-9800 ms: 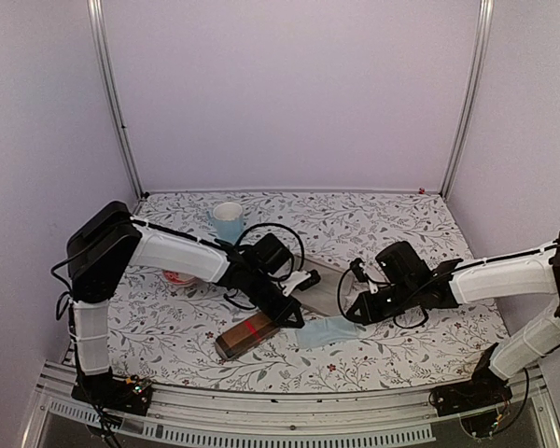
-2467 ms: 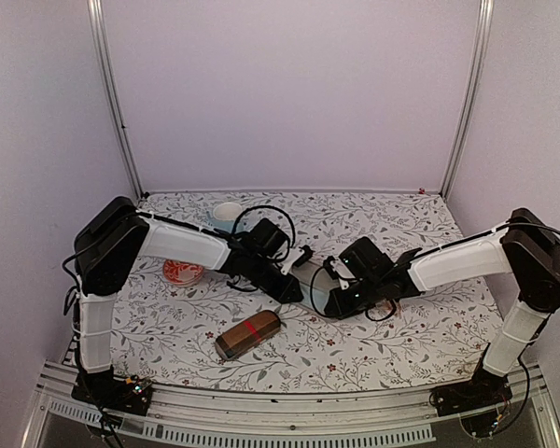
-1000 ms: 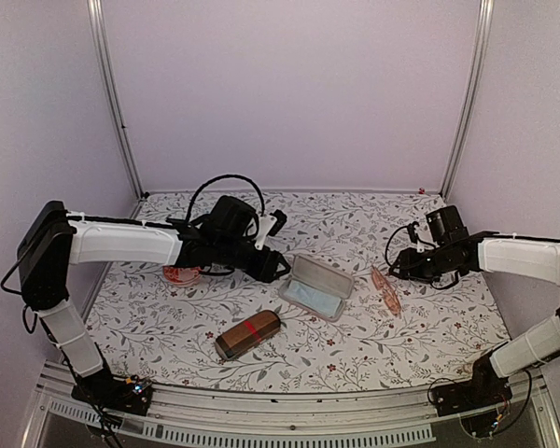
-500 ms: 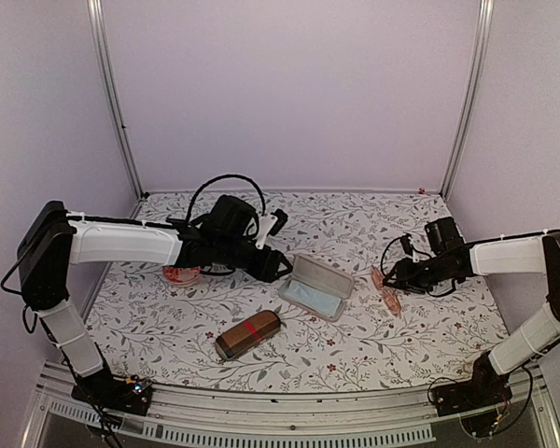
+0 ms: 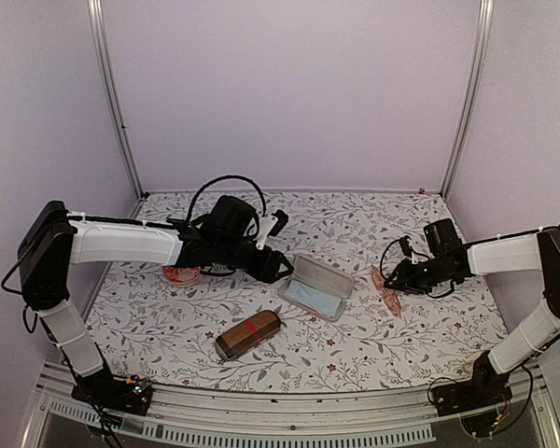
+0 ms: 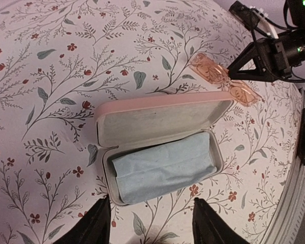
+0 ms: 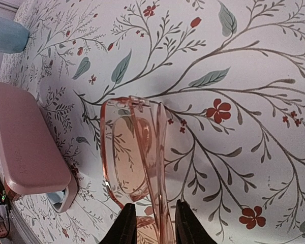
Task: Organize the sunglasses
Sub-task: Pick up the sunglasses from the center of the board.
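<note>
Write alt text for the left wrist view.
An open pink glasses case holding a pale blue cloth lies on a floral tablecloth. Beyond it, the right claw is at pinkish translucent sunglasses; the left claw, open, frames the bottom edge.

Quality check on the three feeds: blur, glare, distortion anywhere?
Top external: soft even light, faint shadows, no glare. Left wrist: pink case sharp, left fingers dark and blurred, table pattern bends fisheye-like toward the edges. Right wrist: pinkish glasses in focus, right fingertips soft at the bottom edge.
</note>
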`<action>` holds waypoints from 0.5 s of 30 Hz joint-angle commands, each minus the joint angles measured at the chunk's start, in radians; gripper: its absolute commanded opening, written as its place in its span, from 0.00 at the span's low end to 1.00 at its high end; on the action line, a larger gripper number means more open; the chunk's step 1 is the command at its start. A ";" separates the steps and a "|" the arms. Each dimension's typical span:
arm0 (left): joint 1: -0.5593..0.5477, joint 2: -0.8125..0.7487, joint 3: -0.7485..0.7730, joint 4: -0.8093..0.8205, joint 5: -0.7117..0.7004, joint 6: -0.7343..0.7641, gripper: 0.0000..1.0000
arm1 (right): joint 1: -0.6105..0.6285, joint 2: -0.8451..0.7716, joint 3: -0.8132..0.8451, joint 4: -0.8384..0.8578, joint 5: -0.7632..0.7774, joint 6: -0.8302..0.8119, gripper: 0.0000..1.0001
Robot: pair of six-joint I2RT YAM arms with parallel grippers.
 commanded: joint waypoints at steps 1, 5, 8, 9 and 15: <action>0.009 0.013 0.004 0.017 0.010 -0.003 0.56 | -0.007 0.022 -0.007 0.021 -0.017 -0.016 0.26; 0.010 0.017 0.006 0.016 0.014 -0.004 0.56 | -0.008 0.029 -0.005 0.022 -0.017 -0.021 0.21; 0.009 0.017 0.010 0.014 0.012 -0.004 0.56 | -0.008 0.023 -0.002 0.021 -0.020 -0.023 0.15; 0.008 0.017 0.010 0.013 0.012 -0.004 0.56 | -0.008 0.021 0.000 0.021 -0.020 -0.023 0.13; 0.009 0.017 0.015 0.007 0.009 -0.003 0.57 | -0.008 0.030 0.010 0.016 -0.025 -0.036 0.04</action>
